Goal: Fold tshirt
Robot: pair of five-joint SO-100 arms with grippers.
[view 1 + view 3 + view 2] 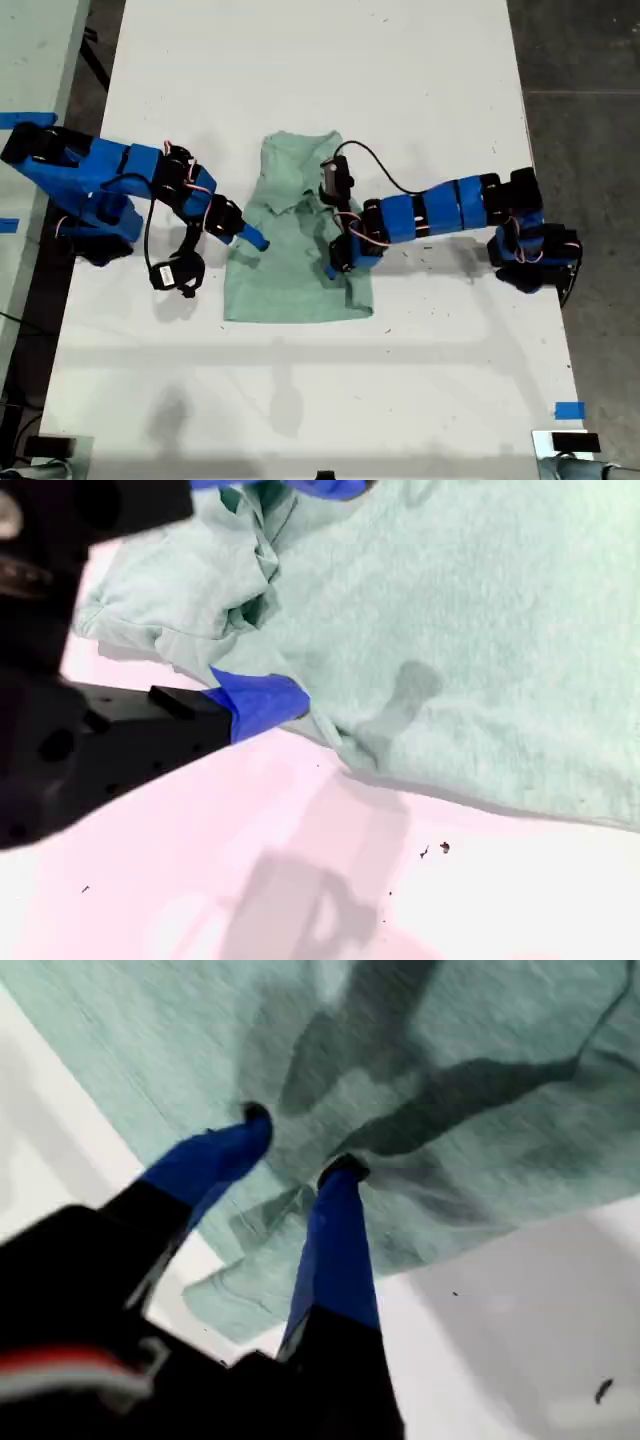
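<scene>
My first claw (300, 1142) is open, jaws spread partway w/ both tips down at the cloth and nothing held. In the exterior view it (338, 262) sits over the shirt's right half. My second claw (310, 590) has a bunched fold betw. its jaws, which stand fairly wide. Can't tell if it's actually pinching. It (252, 238) is at the shirt's left edge in the exterior view.

Worktop (300, 400): white, w/ lots of bare room on all sides of the shirt. Its edges are well away from both claws, so there's space to sweep either way.

Tshirt (295, 280): mid-worktop, long axis running top to bottom in the exterior view. The upper part looks narrower and rumpled, the lower part flatter w/ a straight hem. It looks partly folded, though that's a judgement.

Key relation: the cloth lies directly under my first claw and spreads away from my second claw toward the exterior view's right. My second claw is nearer the free side edge, so a fold would prob. carry that edge across the long axis toward my first claw. My first claw's arm lies in that path and would likely need to clear.
</scene>
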